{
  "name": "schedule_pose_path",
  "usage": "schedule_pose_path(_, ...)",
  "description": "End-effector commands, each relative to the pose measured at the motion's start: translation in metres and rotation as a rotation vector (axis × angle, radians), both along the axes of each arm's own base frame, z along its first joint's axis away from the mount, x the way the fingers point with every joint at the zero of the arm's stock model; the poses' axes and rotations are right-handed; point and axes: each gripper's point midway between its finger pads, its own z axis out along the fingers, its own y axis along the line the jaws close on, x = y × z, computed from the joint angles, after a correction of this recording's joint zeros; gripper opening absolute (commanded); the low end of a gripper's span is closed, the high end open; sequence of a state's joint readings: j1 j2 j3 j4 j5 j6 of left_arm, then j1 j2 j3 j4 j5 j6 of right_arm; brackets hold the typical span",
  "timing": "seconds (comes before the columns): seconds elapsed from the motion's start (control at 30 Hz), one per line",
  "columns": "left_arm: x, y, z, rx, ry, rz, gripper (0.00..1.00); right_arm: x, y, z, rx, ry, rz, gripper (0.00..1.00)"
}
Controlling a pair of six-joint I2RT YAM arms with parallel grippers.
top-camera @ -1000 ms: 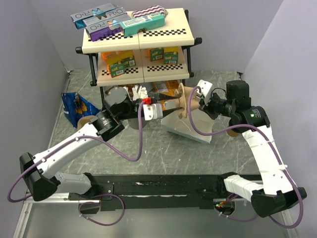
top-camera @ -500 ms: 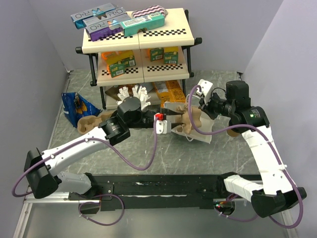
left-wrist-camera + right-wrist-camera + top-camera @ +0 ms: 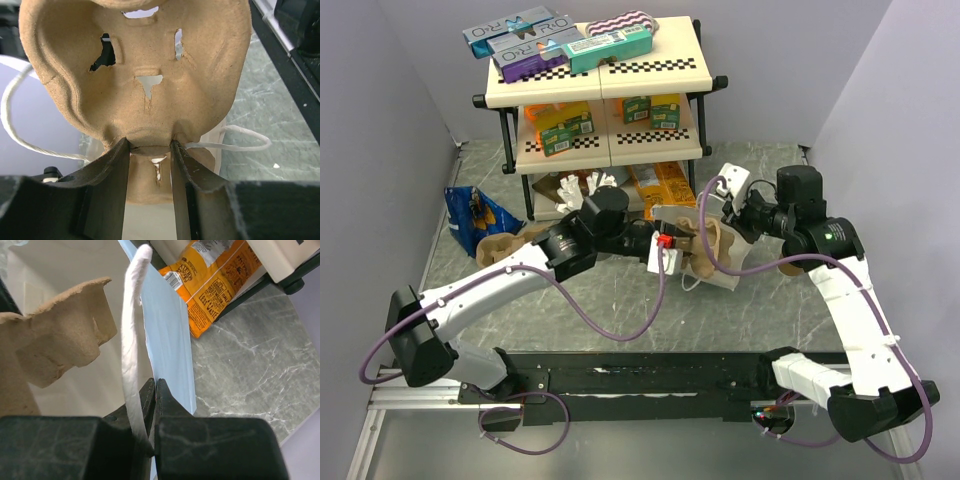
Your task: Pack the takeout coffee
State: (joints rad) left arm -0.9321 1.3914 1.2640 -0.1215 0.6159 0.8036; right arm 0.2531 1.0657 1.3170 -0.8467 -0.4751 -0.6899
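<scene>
Pulp carrier clamped in left tool; right tool closed on bag rim. Lower carrier level, centred in mouth, clear of handle cord.

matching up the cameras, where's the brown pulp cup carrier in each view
Top external: cup carrier centre, at the bag.
Left wrist: cup carrier fills the frame, pinched by the left hand.
Right wrist: cup carrier at left edge.
Shared landmark: bag with white cord handle.
</scene>
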Motion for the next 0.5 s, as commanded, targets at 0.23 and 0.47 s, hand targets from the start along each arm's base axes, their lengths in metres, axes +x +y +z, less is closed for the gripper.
schedule_pose_path(0.23, -0.008, 0.018, 0.064, -0.183, -0.065, 0.054, 0.01, -0.003, 0.003, 0.014, 0.015, -0.065, 0.018, 0.0)
schedule_pose_path(0.47, 0.009, 0.014, 0.078, -0.242, -0.022, 0.133, 0.01, -0.003, 0.002, 0.016, 0.007, -0.072, 0.025, 0.0)
